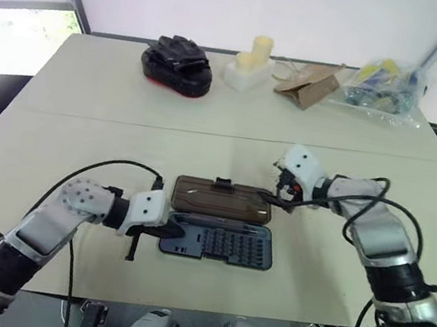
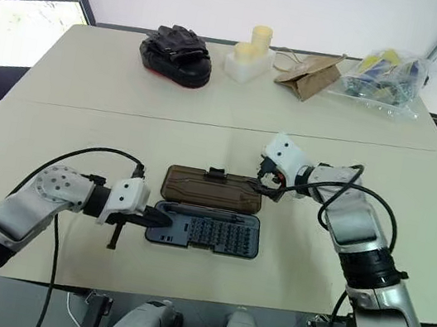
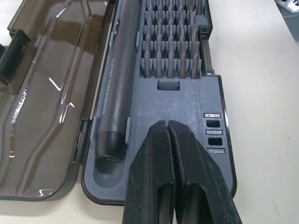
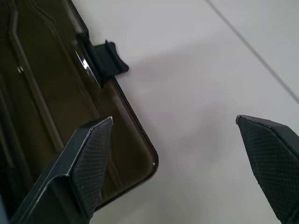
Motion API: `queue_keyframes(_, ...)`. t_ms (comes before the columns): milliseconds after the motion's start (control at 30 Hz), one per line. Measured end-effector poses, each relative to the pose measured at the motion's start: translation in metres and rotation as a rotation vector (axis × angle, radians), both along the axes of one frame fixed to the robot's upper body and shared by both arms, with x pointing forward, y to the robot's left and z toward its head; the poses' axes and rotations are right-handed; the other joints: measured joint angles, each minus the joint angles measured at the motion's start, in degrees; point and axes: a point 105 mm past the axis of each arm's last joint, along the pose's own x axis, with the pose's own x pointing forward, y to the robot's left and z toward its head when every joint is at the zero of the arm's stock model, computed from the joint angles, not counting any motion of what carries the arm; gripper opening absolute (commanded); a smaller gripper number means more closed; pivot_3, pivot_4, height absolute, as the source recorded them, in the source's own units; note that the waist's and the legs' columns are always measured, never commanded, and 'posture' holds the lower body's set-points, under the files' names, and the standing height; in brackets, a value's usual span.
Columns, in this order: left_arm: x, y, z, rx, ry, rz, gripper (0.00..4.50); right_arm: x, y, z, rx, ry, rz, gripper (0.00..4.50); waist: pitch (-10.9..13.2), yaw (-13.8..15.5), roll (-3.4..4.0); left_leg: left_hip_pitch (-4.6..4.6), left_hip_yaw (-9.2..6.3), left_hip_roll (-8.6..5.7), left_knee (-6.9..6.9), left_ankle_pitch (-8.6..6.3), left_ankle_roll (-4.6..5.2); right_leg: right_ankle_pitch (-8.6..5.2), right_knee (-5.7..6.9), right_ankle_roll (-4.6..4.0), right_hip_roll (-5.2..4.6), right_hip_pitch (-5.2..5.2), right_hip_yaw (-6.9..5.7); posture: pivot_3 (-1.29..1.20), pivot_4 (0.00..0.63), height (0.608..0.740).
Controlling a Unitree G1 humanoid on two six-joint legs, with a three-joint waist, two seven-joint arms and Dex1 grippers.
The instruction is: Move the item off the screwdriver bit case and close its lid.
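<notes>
We count one screwdriver bit case point(image 1: 219, 222), lying open flat near the front middle of the table point(image 1: 85, 108). Its grey-blue tray is the half nearer the robot, the lid point(image 1: 221, 200) folded out flat on the far side, and one black latch point(image 4: 108, 58) sticks out of the lid's far long edge. One dark screwdriver handle point(image 3: 114, 88) lies in the tray along the hinge side, with rows of bits point(image 3: 170, 44) beside it.

From the left: the left end effector point(image 1: 178, 231) has its two black fingers point(image 3: 154, 182) pressed together, nothing between them. Their tips sit over the bare left end of the tray, just beside the handle's butt; we cannot tell if they touch the plastic.

On the right, the right end effector point(image 1: 276, 194) stands wide, holding nothing. One finger point(image 4: 91, 163) is over the lid's right corner, the other out over bare table. Contact with the lid is unclear.

Along the far edge, left to right: one bulky black-and-red object point(image 1: 177, 66), one white block with two pale cylinders point(image 1: 250, 64), one brown paper bag point(image 1: 309, 85), one clear plastic bag of small items point(image 1: 382, 86). All are well apart from the case.
</notes>
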Motion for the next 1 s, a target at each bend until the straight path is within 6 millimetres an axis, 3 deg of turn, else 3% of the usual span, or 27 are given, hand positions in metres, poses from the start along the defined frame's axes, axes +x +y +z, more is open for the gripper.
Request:
queue_keyframes(167,0.001,-0.004,-0.001,-0.019,0.009,0.013,0.07,0.014,0.009,-0.003,-0.017,0.067,0.029,4.37,-0.02,0.06,0.01,0.0,-0.03,-0.01,0.06,0.0,0.0,0.0,0.07,0.0,0.0,0.0,-0.01,0.0,0.15,0.74)
queue_keyframes(200,0.001,-0.005,-0.001,-0.022,0.008,0.02,0.02,0.016,0.01,-0.007,-0.017,0.091,0.037,4.12,-0.02,-0.01,0.01,0.0,-0.03,-0.01,0.05,0.0,0.0,0.0,0.08,0.0,-0.01,0.01,-0.01,0.0,0.15,0.74)
queue_keyframes(300,0.0,-0.005,-0.001,-0.03,0.01,0.043,0.0,0.018,0.01,-0.022,-0.004,0.183,0.05,2.98,-0.04,-0.15,0.04,0.01,-0.02,-0.01,0.04,0.0,0.0,0.0,0.08,0.0,-0.01,0.0,0.0,0.0,0.15,0.74)
queue_keyframes(500,-0.001,-0.004,-0.003,-0.063,0.04,0.119,0.0,0.015,0.021,-0.034,-0.045,0.234,0.19,0.01,-0.25,-0.3,0.01,0.79,-0.03,0.03,-0.04,-0.02,0.02,0.0,0.03,0.0,0.07,0.71,0.01,0.0,0.15,0.74)
queue_keyframes(667,-0.003,0.001,-0.01,-0.065,0.081,0.178,0.0,0.016,0.024,-0.045,-0.135,0.214,0.276,0.01,-0.99,-0.25,-0.42,2.19,-0.01,0.15,-0.85,-0.05,0.04,-0.02,-0.35,-0.02,0.14,1.62,0.08,0.0,0.15,0.74)
queue_keyframes(833,-0.003,0.001,-0.011,-0.071,0.099,0.208,0.0,0.019,0.028,-0.046,-0.194,0.094,0.374,0.01,-1.21,-0.58,-0.45,2.24,0.01,0.23,-0.89,-0.04,0.02,-0.02,-0.35,-0.02,0.21,1.62,0.1,0.0,0.15,0.74)
queue_keyframes(1000,-0.001,0.0,-0.009,-0.085,0.096,0.214,0.0,0.021,0.03,-0.038,-0.299,-0.137,0.425,0.01,-1.01,-0.41,-0.19,1.96,0.07,0.23,-0.86,0.09,-0.2,-0.01,-0.26,-0.03,0.22,1.39,0.15,0.0,0.15,0.74)
